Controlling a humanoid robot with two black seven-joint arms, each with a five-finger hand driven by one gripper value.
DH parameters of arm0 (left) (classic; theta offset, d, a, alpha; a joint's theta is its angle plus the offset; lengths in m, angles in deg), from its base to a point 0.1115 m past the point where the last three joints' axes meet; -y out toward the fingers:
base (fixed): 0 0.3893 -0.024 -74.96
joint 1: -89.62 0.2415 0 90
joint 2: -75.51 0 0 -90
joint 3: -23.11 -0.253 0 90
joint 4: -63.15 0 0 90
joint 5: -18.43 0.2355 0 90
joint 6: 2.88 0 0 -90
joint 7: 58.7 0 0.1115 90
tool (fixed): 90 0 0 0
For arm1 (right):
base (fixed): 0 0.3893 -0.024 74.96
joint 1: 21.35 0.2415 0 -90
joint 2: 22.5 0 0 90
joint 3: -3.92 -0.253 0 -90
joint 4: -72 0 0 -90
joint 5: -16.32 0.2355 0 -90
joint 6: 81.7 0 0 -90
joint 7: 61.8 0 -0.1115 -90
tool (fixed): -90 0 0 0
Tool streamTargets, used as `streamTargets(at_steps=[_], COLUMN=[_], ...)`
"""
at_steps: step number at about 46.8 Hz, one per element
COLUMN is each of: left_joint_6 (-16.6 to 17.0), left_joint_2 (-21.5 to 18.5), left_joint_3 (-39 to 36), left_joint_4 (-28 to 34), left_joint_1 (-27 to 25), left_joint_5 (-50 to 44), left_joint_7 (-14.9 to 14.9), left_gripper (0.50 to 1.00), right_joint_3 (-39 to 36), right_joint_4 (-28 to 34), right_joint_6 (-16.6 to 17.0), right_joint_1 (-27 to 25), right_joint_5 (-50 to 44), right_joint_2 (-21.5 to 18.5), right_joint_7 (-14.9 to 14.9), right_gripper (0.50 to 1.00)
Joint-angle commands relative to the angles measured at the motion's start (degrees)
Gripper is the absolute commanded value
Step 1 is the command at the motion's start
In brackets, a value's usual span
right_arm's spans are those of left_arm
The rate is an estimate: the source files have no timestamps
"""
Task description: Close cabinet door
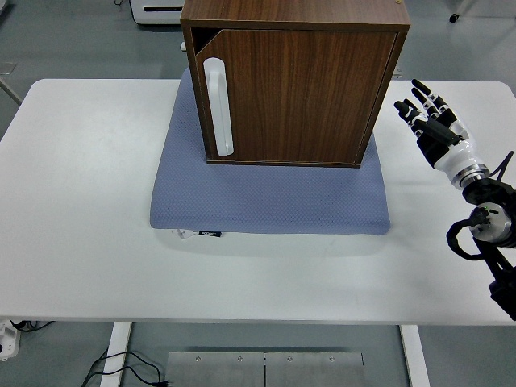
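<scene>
While one right hand (435,129) hovers by the bench's right edge, one cabinet (294,81) stands at the far middle of the bench (81,201).
The cabinet, wood-brown, sits on one blue-grey mat (266,201) that lies toward the bench's far edge. Its single door (302,93) faces the near edge and carries one white handle (218,105) along its left side; a dark gap shows at the door's upper left corner, so it may be not quite flush, though the view is too poor to be sure. The hand's five fingers (419,101) are spread, holding nothing, apart from the cabinet's right side.
</scene>
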Motion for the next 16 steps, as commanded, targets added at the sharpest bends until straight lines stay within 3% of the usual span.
streamTargets(at_steps=[1, 16], left_joint_6=[0.0, 0.0], left_joint_2=[0.0, 0.0], left_joint_3=[0.0, 0.0], left_joint_4=[0.0, 0.0], left_joint_1=[0.0, 0.0], left_joint_5=[0.0, 0.0], left_joint_7=[0.0, 0.0], left_gripper=[1.0, 1.0], right_joint_3=[-0.2, -3.0], right_joint_4=[0.0, 3.7], right_joint_6=[-1.4, -3.0], right_joint_1=[0.0, 1.5], right_joint_5=[0.5, 2.4], right_joint_2=[-0.7, -3.2], right_joint_7=[0.0, 0.1], right_gripper=[1.0, 1.0])
